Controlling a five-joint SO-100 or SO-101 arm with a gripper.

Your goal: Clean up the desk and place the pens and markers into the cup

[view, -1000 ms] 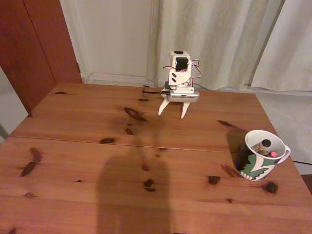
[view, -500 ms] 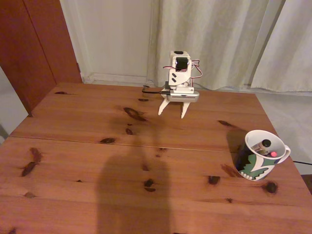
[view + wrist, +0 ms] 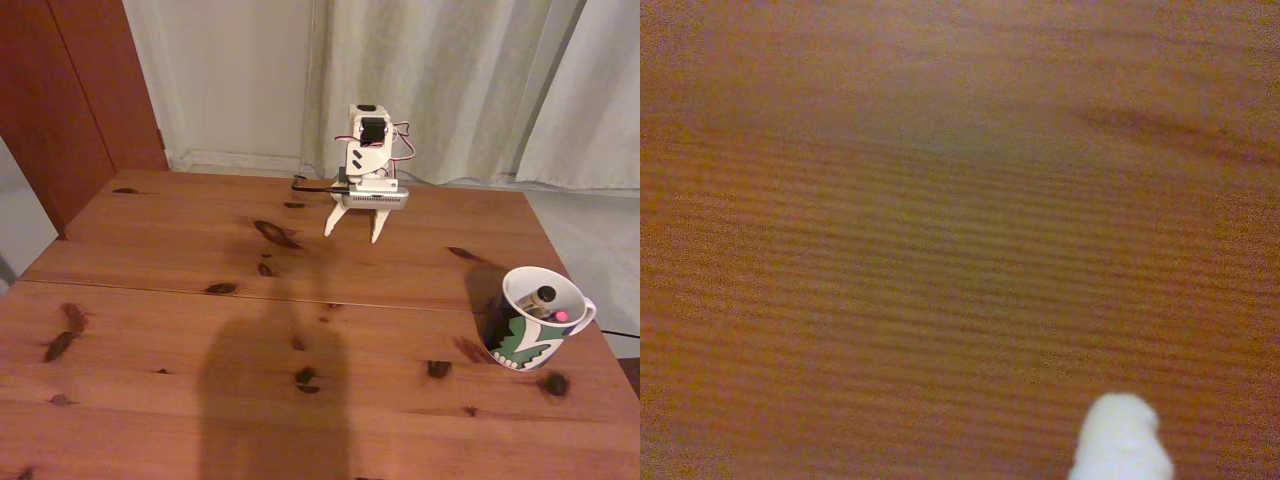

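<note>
The cup [image 3: 522,335], a white mug with a dark green and white pattern, stands near the right edge of the desk [image 3: 200,300]. Inside it lean the pens and markers: a dark cap end [image 3: 545,295] and a red-pink end [image 3: 561,315] show against the white interior. The arm is folded at the back of the desk, far from the cup. Its gripper [image 3: 355,232] points down at the wood with its two white fingers spread apart and nothing between them. In the wrist view, one white fingertip [image 3: 1122,442] shows over the blurred desk [image 3: 940,250].
Curtains [image 3: 450,80] hang behind the desk and a dark wooden door [image 3: 70,90] stands at the left. A black cable [image 3: 312,184] runs from the camera on the gripper. A broad shadow [image 3: 275,390] lies across the front of the tabletop.
</note>
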